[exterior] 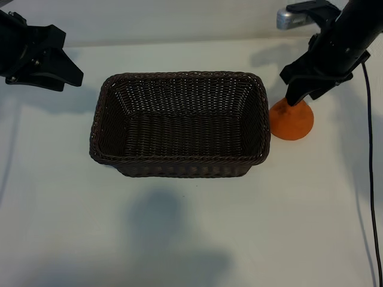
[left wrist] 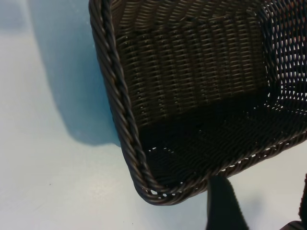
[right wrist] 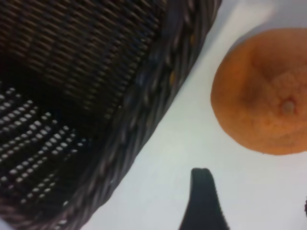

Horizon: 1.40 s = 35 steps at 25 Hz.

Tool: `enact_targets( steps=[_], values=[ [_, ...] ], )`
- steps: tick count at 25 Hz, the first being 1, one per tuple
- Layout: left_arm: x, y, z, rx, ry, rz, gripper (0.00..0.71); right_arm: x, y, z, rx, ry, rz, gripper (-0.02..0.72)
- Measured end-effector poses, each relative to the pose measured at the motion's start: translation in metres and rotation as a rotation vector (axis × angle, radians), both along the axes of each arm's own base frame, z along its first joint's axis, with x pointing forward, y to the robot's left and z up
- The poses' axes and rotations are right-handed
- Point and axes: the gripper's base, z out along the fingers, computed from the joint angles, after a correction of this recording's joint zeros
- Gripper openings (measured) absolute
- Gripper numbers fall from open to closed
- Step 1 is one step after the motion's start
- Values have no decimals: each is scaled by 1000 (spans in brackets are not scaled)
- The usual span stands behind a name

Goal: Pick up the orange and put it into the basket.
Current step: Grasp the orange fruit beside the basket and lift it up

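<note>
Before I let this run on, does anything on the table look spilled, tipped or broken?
Nothing stands out. The basket sits upright and empty, and the orange rests whole on the table beside it, under the right hand.

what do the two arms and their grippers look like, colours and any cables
Both arms are matte black. The left gripper is a blocky, angular black housing. The right gripper has chunky black fingers with rounded tips, a thin black cable trailing beside it, and a silver-grey block behind its arm.

The basket [exterior: 179,122] is dark woven wicker with a braided rim; the orange [exterior: 291,121] has matt, finely pitted skin; the table [exterior: 179,239] looks smooth.
</note>
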Motion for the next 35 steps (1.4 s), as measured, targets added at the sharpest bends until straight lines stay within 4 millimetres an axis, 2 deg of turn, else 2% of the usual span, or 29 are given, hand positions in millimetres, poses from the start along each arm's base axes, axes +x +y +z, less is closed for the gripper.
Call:
enact_targets(
  steps=[13, 20, 27, 35],
  values=[
    [0, 0, 0, 1, -2, -3, 430, 9, -1, -4, -17, -85, 14, 489],
    [0, 0, 0, 2, -2, -4, 430, 1, -3, -26, -26, -65, -1, 489],
    [0, 0, 0, 2, -2, -4, 430, 4, -2, -31, -9, -95, -25, 490],
    [0, 0, 0, 2, -2, -4, 430, 11, -2, -53, -18, -78, -33, 490]
  ],
)
